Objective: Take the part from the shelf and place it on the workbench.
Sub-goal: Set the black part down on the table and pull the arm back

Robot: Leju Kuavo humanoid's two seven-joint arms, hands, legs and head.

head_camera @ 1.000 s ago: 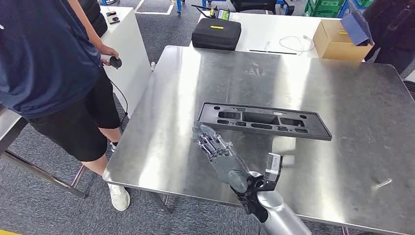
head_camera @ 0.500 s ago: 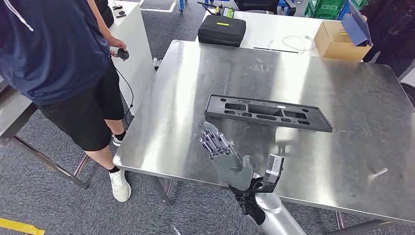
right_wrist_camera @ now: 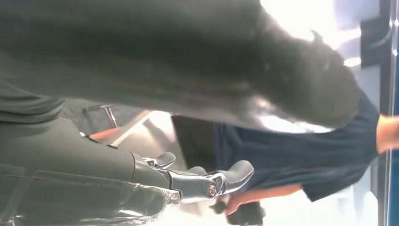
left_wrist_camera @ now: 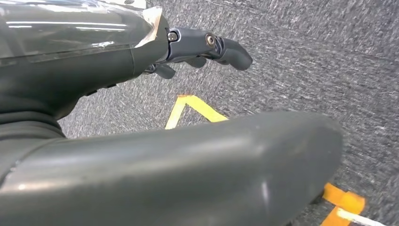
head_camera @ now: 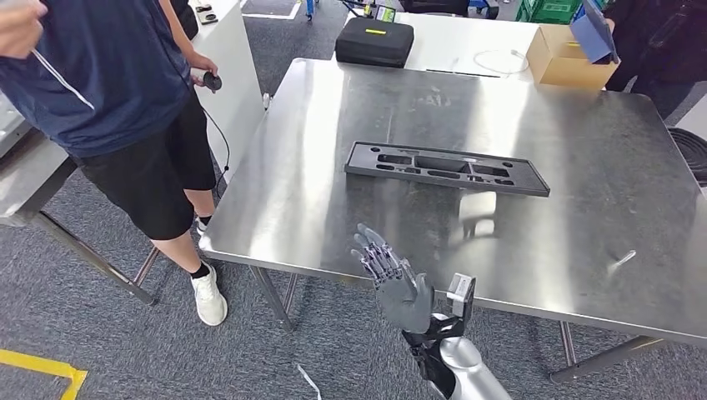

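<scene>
The part (head_camera: 446, 169), a long flat black plastic panel with several cut-outs, lies flat on the steel workbench (head_camera: 333, 225), near its middle. My right hand (head_camera: 390, 279) is raised at the table's front edge, well short of the part, with its fingers spread and nothing in it. In the right wrist view the same hand (right_wrist_camera: 197, 181) has its fingers extended toward a person in a dark blue shirt. My left hand (left_wrist_camera: 207, 47) hangs over grey carpet with its fingers apart, holding nothing.
A person (head_camera: 108, 92) in a dark blue shirt stands at the table's left corner, holding a small black device on a cable. Behind the workbench is a white table with a black case (head_camera: 373, 42) and a cardboard box (head_camera: 567, 58). Yellow tape (head_camera: 42, 367) marks the floor.
The whole picture has shifted, so the camera has moved back from the table. My right hand has moved down near the table's front edge. The part has stayed put.
</scene>
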